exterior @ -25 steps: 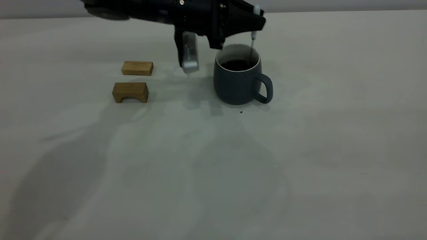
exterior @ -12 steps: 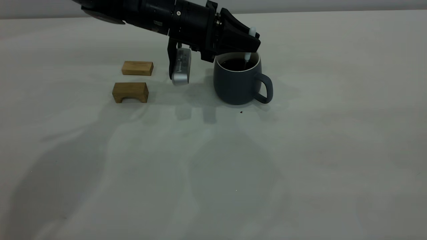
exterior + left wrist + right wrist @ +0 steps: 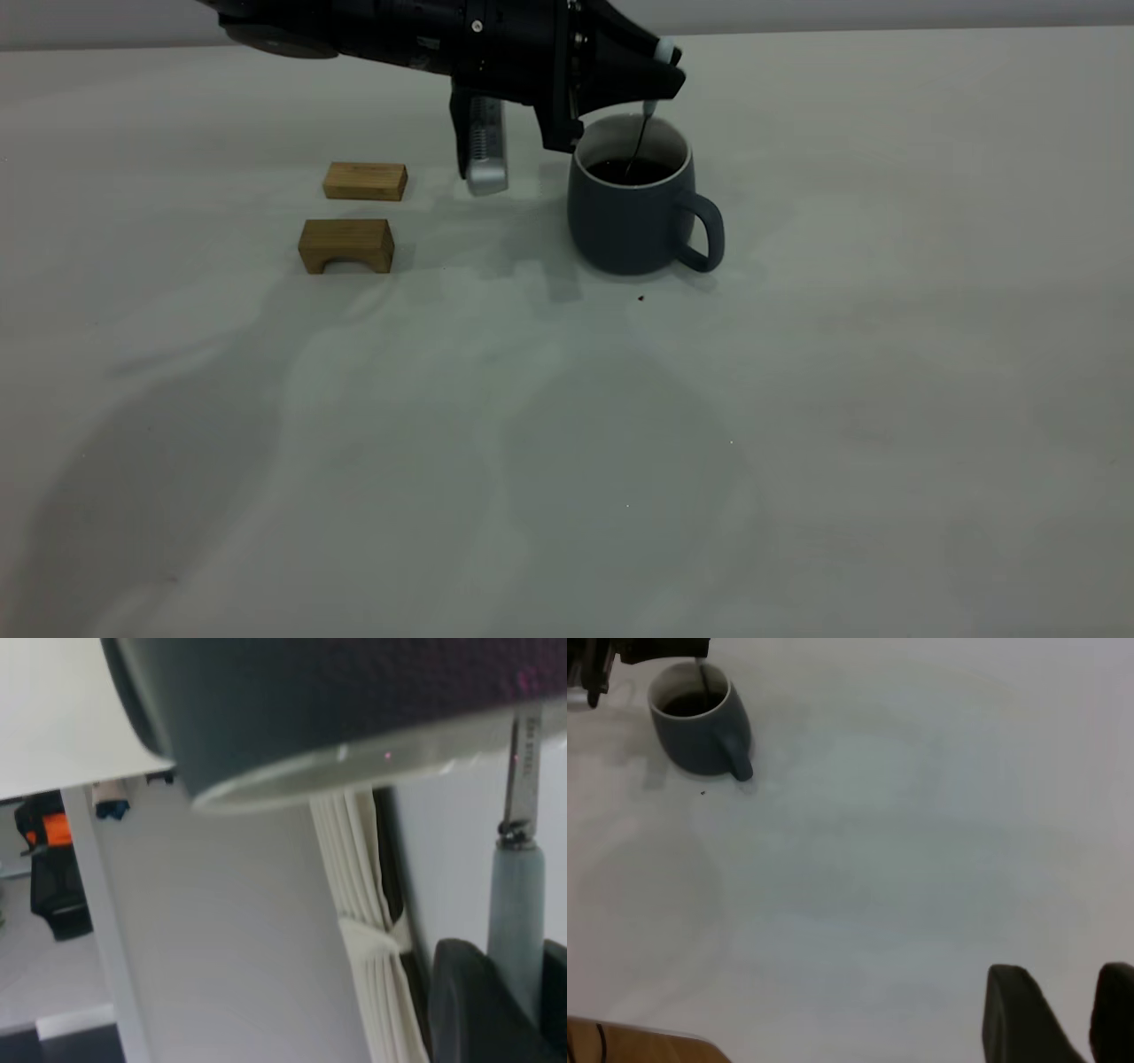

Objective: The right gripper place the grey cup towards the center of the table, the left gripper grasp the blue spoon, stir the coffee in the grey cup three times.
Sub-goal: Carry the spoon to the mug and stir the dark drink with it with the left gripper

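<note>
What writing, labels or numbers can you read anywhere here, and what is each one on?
Metal neck of the blue spoon: a line of stamped letters runs along it, too blurred to read.
Grey cup: no text.
Two wooden blocks: no text.
Table: no text, only a dark speck near the cup.
Left gripper, shut on the spoon, and its silver module: only ribbing, no readable marking.
Right gripper: no text.

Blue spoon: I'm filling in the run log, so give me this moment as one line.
phase: stirring | left gripper: shut on blue spoon, bowl in coffee | grey cup: upright on table | right gripper: open, away from cup
</note>
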### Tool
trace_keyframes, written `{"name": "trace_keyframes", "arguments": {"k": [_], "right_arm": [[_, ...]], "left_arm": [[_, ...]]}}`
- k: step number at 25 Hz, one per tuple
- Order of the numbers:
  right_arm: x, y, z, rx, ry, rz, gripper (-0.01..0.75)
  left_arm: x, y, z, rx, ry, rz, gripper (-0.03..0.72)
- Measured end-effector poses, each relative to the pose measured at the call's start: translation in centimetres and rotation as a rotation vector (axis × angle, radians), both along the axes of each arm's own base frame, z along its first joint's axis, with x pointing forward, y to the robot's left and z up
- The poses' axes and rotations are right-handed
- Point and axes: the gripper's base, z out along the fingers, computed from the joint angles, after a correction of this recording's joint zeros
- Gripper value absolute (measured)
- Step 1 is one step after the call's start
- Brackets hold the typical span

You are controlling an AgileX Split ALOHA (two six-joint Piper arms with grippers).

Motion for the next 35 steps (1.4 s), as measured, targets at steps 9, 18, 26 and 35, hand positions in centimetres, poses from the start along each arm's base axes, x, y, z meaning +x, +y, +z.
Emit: {"name": "trace_keyframes", "arguments": {"k": [9, 18, 26, 35], "right_arm": [[0.0, 0.0, 0.0, 0.000, 0.000, 0.000, 0.239], [0.0, 0.0, 0.0, -0.001, 0.000, 0.001, 0.239], [0.0, 0.0, 0.0, 0.000, 0.000, 0.000, 0.239], [0.0, 0.0, 0.0, 0.000, 0.000, 0.000, 0.239]], "left_arm": [[-1.2, -0.4, 1.1, -0.145, 0.201, -0.078, 0.161], [-0.8, 0.2, -0.4, 0.034, 0.214, -0.016, 0.161], [-0.1, 0.3, 0.2, 0.056, 0.035, -0.009, 0.161], [-0.5, -0.1, 1.4, -0.086, 0.033, -0.059, 0.161]]}}
